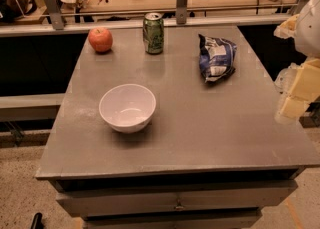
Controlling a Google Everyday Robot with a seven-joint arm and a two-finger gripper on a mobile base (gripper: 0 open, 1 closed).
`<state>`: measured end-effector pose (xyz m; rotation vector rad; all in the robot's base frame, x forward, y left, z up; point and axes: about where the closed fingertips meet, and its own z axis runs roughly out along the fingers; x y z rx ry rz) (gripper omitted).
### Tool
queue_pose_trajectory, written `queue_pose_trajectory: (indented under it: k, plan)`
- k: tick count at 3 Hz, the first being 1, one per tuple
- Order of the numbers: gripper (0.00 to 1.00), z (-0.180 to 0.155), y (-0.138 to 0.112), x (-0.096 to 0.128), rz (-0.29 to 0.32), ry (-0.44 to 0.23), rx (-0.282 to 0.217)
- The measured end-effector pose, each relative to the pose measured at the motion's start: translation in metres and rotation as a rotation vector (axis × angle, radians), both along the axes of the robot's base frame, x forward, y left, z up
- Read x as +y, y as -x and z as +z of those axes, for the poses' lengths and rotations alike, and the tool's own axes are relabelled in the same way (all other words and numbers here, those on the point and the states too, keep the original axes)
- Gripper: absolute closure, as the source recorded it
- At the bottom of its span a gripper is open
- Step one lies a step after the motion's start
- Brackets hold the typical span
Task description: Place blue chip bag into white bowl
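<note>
The blue chip bag [216, 57] lies crumpled on the grey table [200, 123] at the back right, with white and silver patches showing. The white bowl [127, 107] stands upright and empty at the table's front left. My gripper [294, 98] hangs at the right edge of the view, beside the table's right side, to the right of and nearer than the bag. It touches nothing and holds nothing that I can see.
A red apple [100, 39] sits at the back left and a green soda can [153, 33] stands at the back middle. A metal rail [125, 23] runs behind the table, with a cluttered bench beyond. Drawers sit below the table's front edge.
</note>
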<state>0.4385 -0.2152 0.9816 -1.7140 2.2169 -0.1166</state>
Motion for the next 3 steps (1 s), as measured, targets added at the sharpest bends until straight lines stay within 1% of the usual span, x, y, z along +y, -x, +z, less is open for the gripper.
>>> queue_pose_trajectory:
  k: [1,2,3]
  plan:
    - [0.00,0.000,0.000,0.000,0.000,0.000,0.000]
    - [0.00,-0.003,-0.029,0.001,-0.031,-0.060,-0.044]
    - [0.00,-0.004,-0.094,0.004,-0.068,-0.167,-0.121]
